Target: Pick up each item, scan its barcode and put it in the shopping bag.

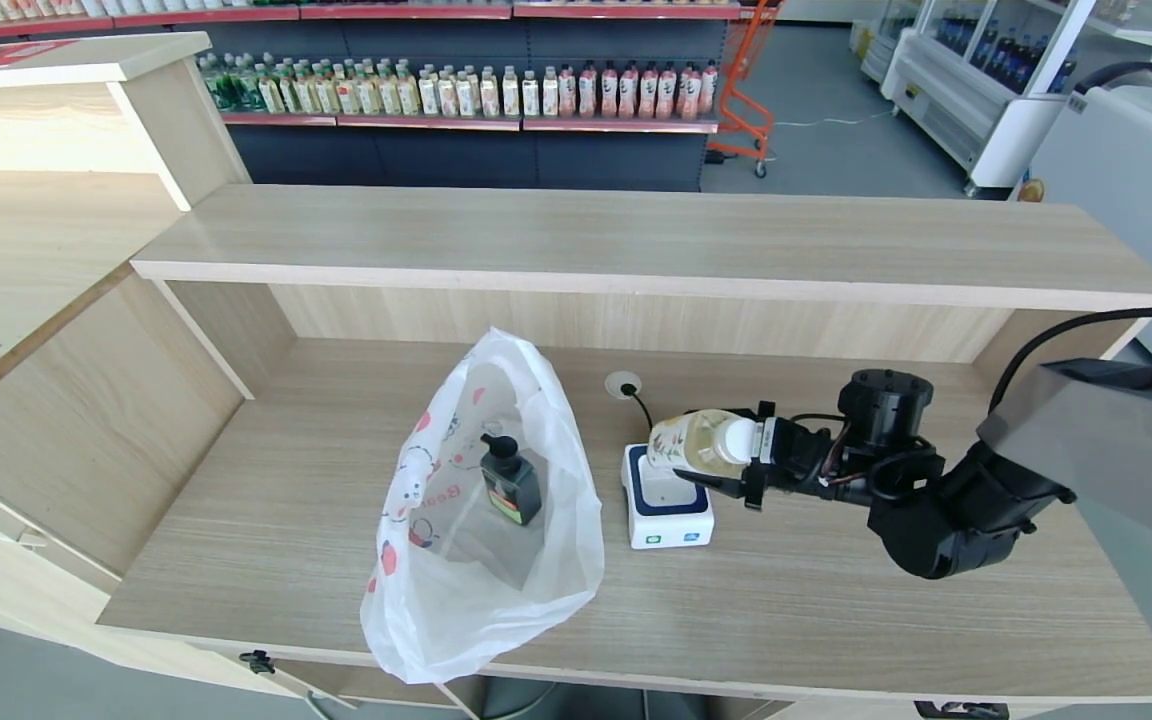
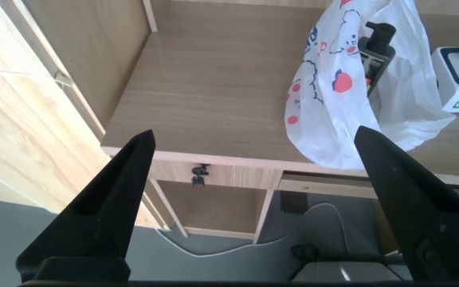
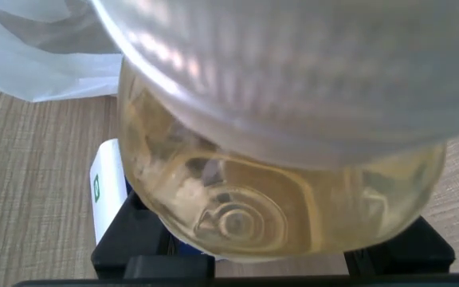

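Note:
My right gripper point(image 1: 731, 455) is shut on a bottle of pale tea-coloured drink point(image 1: 693, 441) near its white cap, and the bottle lies sideways just above the white scanner point(image 1: 669, 510). In the right wrist view the bottle point(image 3: 277, 191) sits close over the scanner point(image 3: 104, 191). Left of the scanner, the white shopping bag with red prints point(image 1: 456, 580) stands open with a black pump bottle point(image 1: 510, 482) inside. My left gripper point(image 2: 249, 207) hangs open off the counter's front edge, with the bag point(image 2: 333, 96) and the pump bottle point(image 2: 375, 48) beyond it.
The wooden counter point(image 1: 266, 540) has a raised ledge point(image 1: 636, 240) behind and a side wall point(image 1: 86, 430) on the left. A cable runs from the scanner to a hole point(image 1: 623, 384). Bare counter lies to the right of the scanner. Drink shelves stand far back.

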Available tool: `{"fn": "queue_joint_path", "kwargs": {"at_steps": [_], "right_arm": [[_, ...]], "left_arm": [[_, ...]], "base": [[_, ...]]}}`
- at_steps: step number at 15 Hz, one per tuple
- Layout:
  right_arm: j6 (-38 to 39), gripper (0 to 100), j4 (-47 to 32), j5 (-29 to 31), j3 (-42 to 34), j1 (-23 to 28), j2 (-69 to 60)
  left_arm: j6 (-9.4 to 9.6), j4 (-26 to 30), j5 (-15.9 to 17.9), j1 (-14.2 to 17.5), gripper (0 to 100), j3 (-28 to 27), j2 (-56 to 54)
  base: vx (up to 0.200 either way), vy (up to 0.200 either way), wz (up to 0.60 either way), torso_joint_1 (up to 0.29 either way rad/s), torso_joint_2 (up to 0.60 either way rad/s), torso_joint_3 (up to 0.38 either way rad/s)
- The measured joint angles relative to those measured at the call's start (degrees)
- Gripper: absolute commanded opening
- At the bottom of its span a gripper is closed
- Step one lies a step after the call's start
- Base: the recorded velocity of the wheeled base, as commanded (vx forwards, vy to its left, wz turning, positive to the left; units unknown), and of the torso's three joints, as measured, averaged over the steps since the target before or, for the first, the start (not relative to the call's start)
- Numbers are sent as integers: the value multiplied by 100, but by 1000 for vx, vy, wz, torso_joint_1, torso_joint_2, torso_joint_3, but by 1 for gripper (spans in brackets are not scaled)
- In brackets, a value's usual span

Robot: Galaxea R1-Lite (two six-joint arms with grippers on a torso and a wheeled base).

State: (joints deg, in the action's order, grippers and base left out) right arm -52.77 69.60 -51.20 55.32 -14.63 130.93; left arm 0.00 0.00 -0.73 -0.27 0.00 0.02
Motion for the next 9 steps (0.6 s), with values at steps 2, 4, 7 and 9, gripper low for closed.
{"fn": "queue_joint_path", "kwargs": {"at_steps": [2,4,7,9], "right_arm": [[0,0,52,-15,40,-2,66],[0,0,99,-20,46,7,96],[-2,0,113,-17,49,7,112],[0,0,116,-9,38,7,112]], "left_arm": [[0,2,-2,0,100,0,0],[0,0,0,0,100,0,0],[0,0,-2,0,100,0,0],[0,0,0,0,100,0,0]], "base": [[0,0,0,0,0,0],[0,0,0,0,0,0],[0,0,0,0,0,0],[0,0,0,0,0,0]]}}
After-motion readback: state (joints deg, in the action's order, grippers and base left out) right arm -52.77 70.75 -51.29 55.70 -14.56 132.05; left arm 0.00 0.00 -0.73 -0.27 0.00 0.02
